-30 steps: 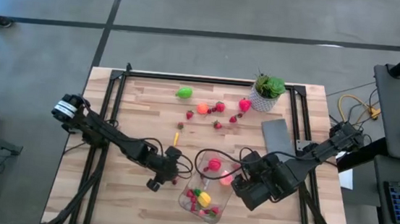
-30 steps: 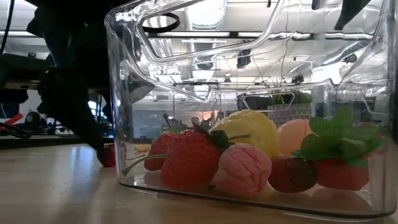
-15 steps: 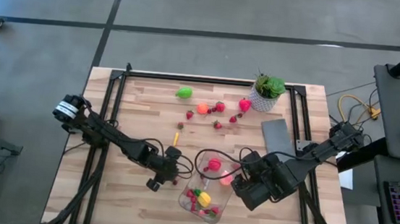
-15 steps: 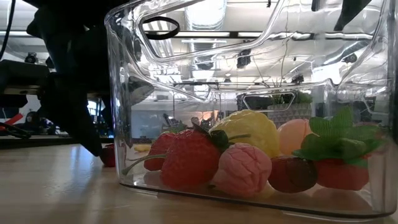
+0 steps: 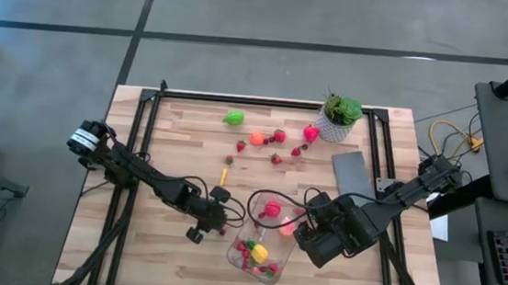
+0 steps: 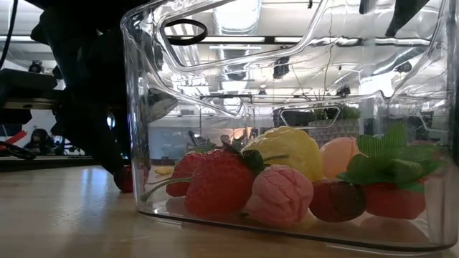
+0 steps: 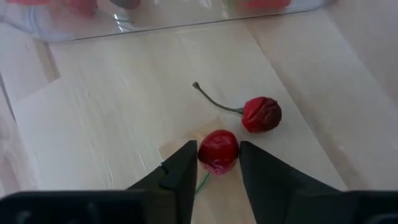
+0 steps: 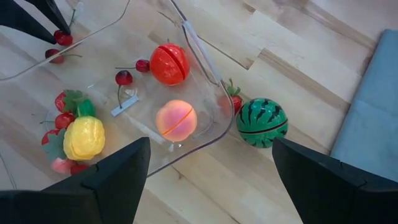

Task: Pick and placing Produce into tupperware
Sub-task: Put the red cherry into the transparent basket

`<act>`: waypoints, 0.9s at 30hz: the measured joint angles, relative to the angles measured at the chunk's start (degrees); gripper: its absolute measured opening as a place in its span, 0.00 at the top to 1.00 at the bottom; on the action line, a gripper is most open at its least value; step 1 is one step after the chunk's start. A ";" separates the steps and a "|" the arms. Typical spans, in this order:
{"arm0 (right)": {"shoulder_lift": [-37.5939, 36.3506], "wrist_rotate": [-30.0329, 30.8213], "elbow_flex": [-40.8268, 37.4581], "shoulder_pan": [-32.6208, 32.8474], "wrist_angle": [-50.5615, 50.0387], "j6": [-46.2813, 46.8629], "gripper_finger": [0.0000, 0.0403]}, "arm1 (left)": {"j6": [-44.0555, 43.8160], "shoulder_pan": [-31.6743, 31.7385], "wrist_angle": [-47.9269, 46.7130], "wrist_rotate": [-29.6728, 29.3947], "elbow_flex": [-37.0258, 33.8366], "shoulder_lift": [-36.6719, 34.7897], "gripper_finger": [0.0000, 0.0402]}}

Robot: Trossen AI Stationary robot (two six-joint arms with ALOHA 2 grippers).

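Clear tupperware [image 5: 262, 240] holding mixed produce [image 6: 280, 183] (berries [image 5: 277, 146] scattered beyond)

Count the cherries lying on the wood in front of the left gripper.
2: one cherry sits between the left gripper fingers; the other cherry, with a stem, lies apart just beyond it, nearer the tupperware. Others may be hidden.

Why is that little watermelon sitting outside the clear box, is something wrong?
Nothing is broken or spilled. The watermelon just lies on the table right beside the tupperware, not yet packed. More produce waits farther off, and the left gripper is closing around a cherry next to the container.
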 joint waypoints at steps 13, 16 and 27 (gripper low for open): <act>0.02 0.00 -0.07 0.00 0.06 -0.02 0.18 | -0.02 0.00 -0.03 0.00 -0.04 0.00 0.75; 0.02 0.01 -0.13 0.00 0.07 -0.07 0.18 | -0.02 0.00 -0.09 0.00 -0.04 0.00 0.75; 0.04 0.00 -0.22 0.00 0.14 0.00 0.18 | 0.40 0.02 -3.80 -1.57 2.30 -1.33 0.75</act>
